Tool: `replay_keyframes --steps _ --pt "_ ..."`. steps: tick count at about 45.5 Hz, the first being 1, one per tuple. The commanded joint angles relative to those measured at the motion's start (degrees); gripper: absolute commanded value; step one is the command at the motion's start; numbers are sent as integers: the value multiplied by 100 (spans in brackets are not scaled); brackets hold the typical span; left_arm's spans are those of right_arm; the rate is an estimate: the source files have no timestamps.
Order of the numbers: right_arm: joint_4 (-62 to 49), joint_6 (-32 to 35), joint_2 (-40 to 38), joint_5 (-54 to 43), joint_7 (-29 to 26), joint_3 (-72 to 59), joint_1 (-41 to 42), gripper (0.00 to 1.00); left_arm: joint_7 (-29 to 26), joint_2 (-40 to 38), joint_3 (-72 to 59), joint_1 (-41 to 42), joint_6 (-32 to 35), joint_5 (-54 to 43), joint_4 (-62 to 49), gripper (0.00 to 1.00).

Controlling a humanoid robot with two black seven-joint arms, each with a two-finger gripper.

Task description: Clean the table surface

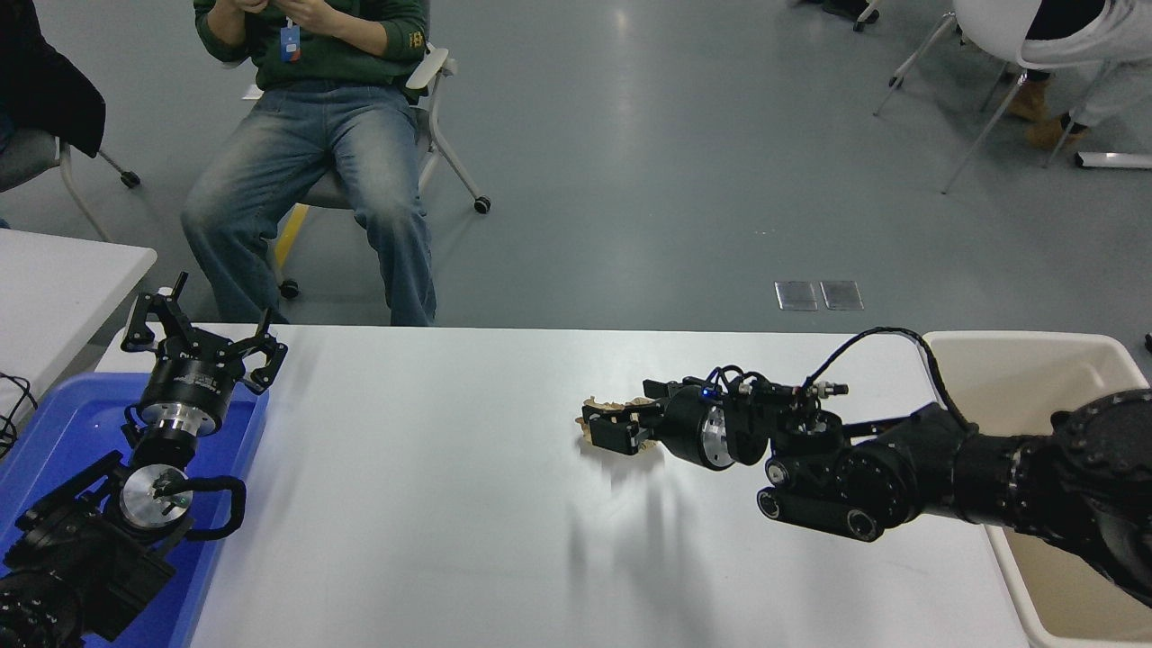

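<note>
The table surface is a wide matte white tabletop. A crumpled brown paper ball lies on it right of the middle, mostly hidden by my right gripper. Only its top and left edges show. My right gripper reaches in from the right, low over the table and above the paper. My left gripper is open and parked at the lower left over a blue bin.
A blue bin stands at the table's left edge and a beige bin at its right edge. A smaller white table is at far left. A person sits on a chair beyond the far edge.
</note>
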Motion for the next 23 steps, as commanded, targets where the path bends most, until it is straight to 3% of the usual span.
replay_keyframes --steps 1,10,23 --pt "-1179 -908 300 -60 562 -689 -400 100 -1 0 -1 0 0 -1 0 100" --pt "-2077 -1111 300 -51 870 -715 -620 100 -1 0 -1 0 0 -1 0 100" --pt "-1717 -1014 300 28 905 -742 -691 100 -1 0 -1 0 0 -1 0 100"
